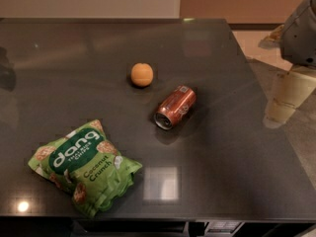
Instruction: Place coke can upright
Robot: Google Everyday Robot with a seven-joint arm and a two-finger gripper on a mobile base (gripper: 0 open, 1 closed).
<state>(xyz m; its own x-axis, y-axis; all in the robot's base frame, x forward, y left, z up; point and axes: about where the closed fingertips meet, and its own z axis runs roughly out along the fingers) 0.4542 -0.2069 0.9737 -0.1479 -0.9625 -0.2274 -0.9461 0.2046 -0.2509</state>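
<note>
The coke can [175,107] lies on its side near the middle of the dark table [98,43]. It is red-brown, with its silver top facing the front left. My gripper [284,105] is cream-coloured under a grey arm and hangs at the right edge of the view. It is over the table's right edge, well to the right of the can, and holds nothing that I can see.
A round orange fruit [142,74] sits behind and left of the can. A green Dang coconut chips bag [84,167] lies at the front left. The table's right edge [266,107] runs just beside the gripper, with floor beyond.
</note>
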